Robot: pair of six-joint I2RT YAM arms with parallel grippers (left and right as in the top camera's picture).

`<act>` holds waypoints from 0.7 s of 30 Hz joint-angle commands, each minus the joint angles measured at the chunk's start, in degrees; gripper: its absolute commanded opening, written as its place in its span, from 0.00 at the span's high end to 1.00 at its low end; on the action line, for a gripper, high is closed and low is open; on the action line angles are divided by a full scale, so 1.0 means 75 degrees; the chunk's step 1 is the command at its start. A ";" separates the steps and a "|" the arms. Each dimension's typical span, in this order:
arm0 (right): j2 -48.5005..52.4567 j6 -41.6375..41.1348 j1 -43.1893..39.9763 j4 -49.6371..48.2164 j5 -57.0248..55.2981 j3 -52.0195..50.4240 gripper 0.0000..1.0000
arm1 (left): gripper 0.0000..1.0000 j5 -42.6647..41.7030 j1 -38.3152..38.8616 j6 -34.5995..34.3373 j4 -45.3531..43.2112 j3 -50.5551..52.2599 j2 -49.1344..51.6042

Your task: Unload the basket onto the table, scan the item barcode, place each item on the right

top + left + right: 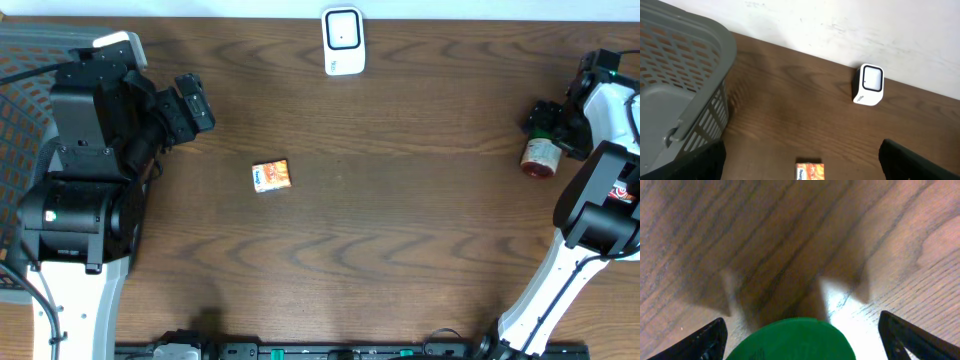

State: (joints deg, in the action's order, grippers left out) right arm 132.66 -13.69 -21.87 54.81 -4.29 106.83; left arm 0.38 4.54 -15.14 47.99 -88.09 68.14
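Hovering over the right side of the table (420, 230), the right gripper (800, 330) straddles the green lid (797, 340) of a jar (540, 152). It is probably lined up to grab the jar from above and carry it to the scanner (342, 40), which stands at the far edge facing the table. The 2 fingers (702, 340) are spread wide with a gap either side of the lid, nothing clamped yet. The left gripper (802, 152) is fully spread and empty, beside the basket (685, 75), pointing toward the scanner. A small box (271, 176) lies mid-table, well apart from both arms, untouched.
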 commanded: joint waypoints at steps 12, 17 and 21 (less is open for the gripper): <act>0.0050 0.0207 -0.0055 0.0003 0.0052 0.0140 0.44 | 0.02 0.0099 -0.0038 0.0067 -0.0003 -0.0085 0.0003; 0.0015 0.0207 -0.0058 0.0009 0.0108 0.0149 0.47 | 0.02 0.0099 -0.0038 0.0070 -0.0003 -0.0085 0.0003; -0.0119 0.0210 -0.0087 0.0096 0.0105 0.0321 0.47 | 0.02 0.0099 -0.0038 0.0067 -0.0003 -0.0085 0.0003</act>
State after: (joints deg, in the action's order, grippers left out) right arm 132.66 -12.43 -22.28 54.98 -4.23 107.18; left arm 0.38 4.54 -15.14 47.99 -88.09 68.14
